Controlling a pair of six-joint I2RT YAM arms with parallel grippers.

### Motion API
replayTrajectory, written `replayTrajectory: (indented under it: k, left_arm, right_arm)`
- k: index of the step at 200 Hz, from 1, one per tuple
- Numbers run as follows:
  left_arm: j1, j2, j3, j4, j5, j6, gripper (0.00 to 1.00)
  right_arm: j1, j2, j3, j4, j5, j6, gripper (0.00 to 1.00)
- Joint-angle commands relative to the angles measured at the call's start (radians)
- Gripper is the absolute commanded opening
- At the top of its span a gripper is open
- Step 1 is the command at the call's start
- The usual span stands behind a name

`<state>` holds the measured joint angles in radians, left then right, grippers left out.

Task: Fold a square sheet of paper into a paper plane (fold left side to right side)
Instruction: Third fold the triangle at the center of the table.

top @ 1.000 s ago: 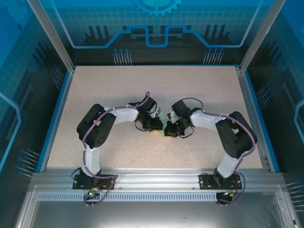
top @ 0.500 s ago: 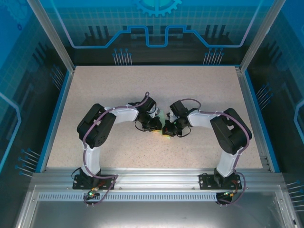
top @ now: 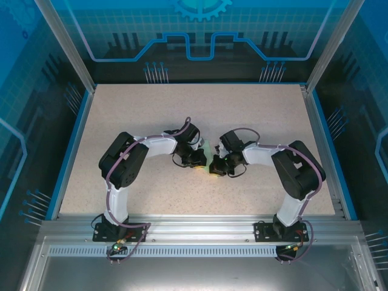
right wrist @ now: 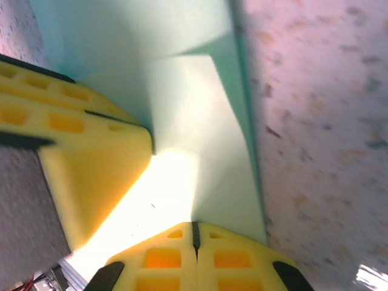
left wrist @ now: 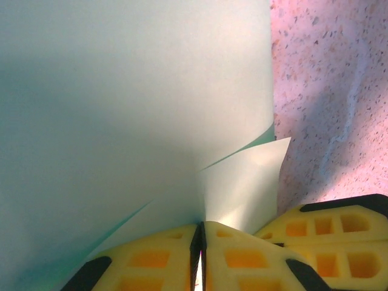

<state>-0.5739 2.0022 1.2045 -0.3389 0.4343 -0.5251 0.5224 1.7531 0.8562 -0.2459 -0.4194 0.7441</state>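
left tool [left wrist: 199, 248] pinched shut on square sheet of paper [left wrist: 121, 109], right tool [right wrist: 194, 233] same deal, the two just beside each other mid table [top: 151, 109]. sheet curls up and away from both. left arm's side needs swinging over rightward, imo.

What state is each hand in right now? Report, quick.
Left hand: closed, pinching the green paper sheet.
Right hand: closed, pinching the same green paper sheet.
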Motion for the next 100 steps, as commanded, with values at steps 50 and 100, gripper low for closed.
replayTrajectory:
  k: [50,100]
  left_arm:
    - [0.005,0.08,-0.006,-0.069,-0.12,0.0,0.15]
    - [0.005,0.054,0.023,-0.109,-0.129,0.013,0.16]
  right_arm:
    - [-0.071,-0.077,-0.194,-0.124,0.051,-0.064,0.0]
    - [-0.102,-0.098,-0.223,-0.131,0.05,-0.098,0.0]
